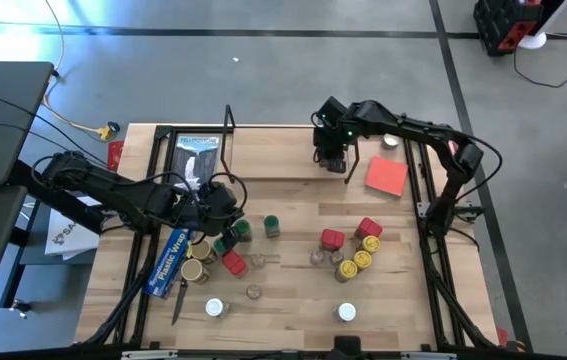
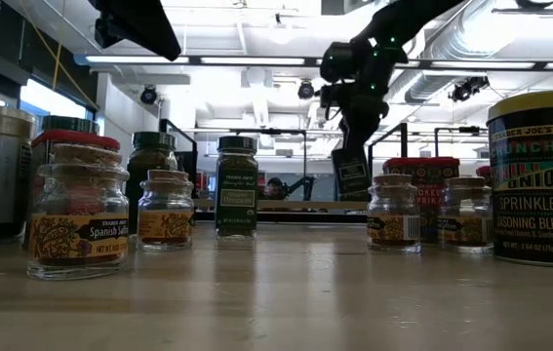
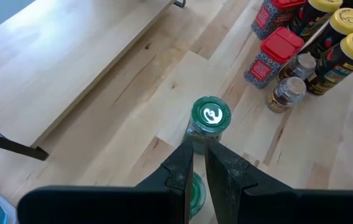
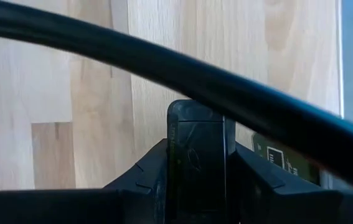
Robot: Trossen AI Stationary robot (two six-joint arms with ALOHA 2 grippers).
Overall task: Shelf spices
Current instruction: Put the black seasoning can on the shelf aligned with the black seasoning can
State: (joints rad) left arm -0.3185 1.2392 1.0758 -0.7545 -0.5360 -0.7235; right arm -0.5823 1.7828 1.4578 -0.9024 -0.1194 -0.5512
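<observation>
Right gripper (image 1: pixel 334 160) hangs over the shelf (image 1: pixel 283 158) at the far side of the tabletop (image 1: pixel 293 300), fingers pinching a dark-lidded jar (image 4: pixel 196 155). In the low view the jar (image 2: pixel 351 174) hangs upright but slightly tilted below the fingers, just above the shelf board; whether its base already touches the board cannot be told.

Left gripper (image 1: pixel 225 212) hovers well above the left cluster of spices, fingers pressed nearly together. A green lid shows just beneath them in the left wrist view, but they do not appear to grip it. A second green-lidded jar (image 3: pixel 210 118) stands just ahead of the fingers.

Remaining spices stand on the tabletop: red tins (image 1: pixel 333 240) and yellow-lidded jars (image 1: pixel 361 260) right of centre, white-lidded jars (image 1: pixel 346 312) near the front edge, and more beside the blue plastic-wrap box (image 1: pixel 171 262). A flat red sheet (image 1: pixel 387 176) lies just right of the shelf.

Risks, judged from here:
- Tilted jar released above the board could land on its edge and tip or roll along the shelf.
- The grip sits high on the jar, so the body could swing if the arm moves sideways.
- The left gripper hovers well above a crowded cluster, so any low sweep could knock over the neighbouring jars.
</observation>
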